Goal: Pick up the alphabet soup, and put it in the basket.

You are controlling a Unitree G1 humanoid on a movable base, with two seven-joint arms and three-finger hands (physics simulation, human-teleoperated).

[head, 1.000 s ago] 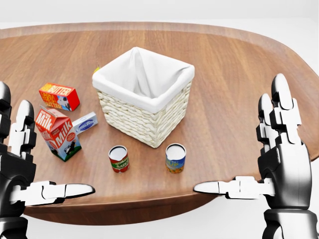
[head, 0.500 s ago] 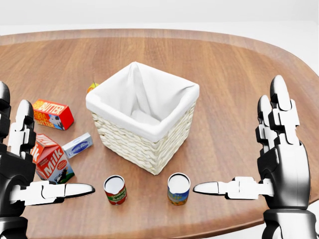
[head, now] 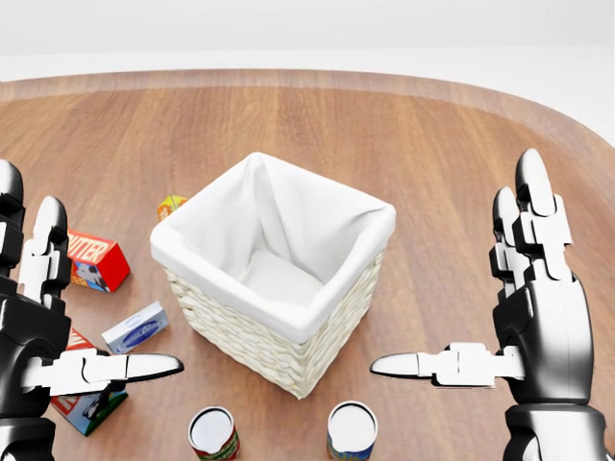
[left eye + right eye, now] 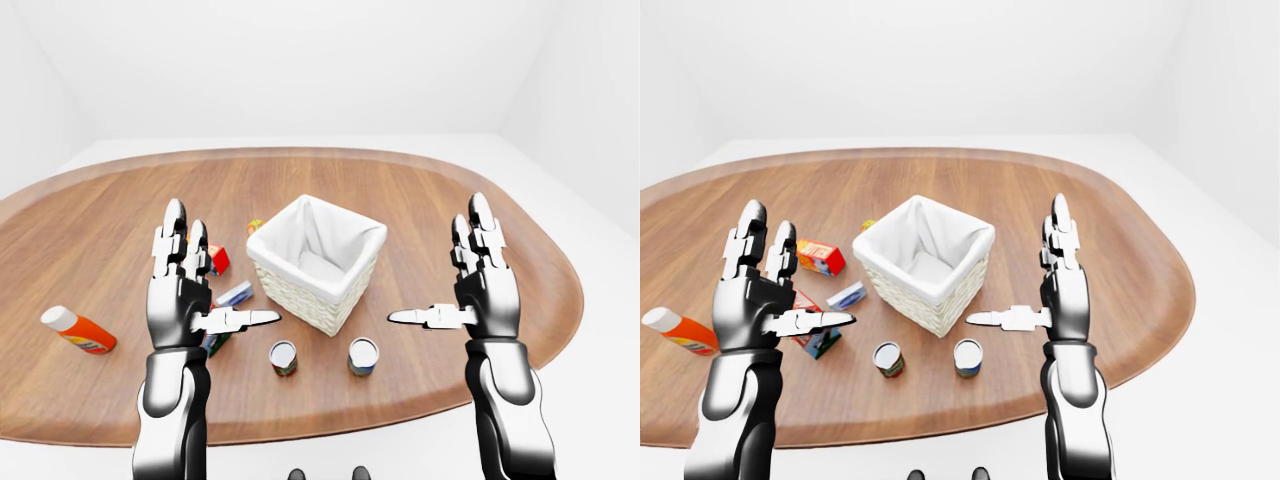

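Note:
The alphabet soup (image 3: 353,429), a small can with a blue and yellow label, stands upright at the bottom edge of the head view, just below the basket (image 3: 252,351). The basket is woven and pale, with a white cloth lining, and nothing shows inside it. My left hand (image 4: 205,290) is held up open on the left, palm inward. My right hand (image 4: 450,285) is held up open on the right, its thumb pointing toward the basket, above and to the right of the can. Neither hand touches anything.
A red and green can (image 3: 213,432) stands left of the soup. Left of the basket lie a butter box (image 3: 91,259), a blue-white box (image 3: 136,327) and a milk carton (image 3: 82,399). An orange bottle (image 4: 80,332) lies far left. The wooden table (image 3: 461,173) has a rounded edge.
The camera has moved toward the table: basket, cans and boxes all slide down and grow in the head view. Both hands hold the same open pose.

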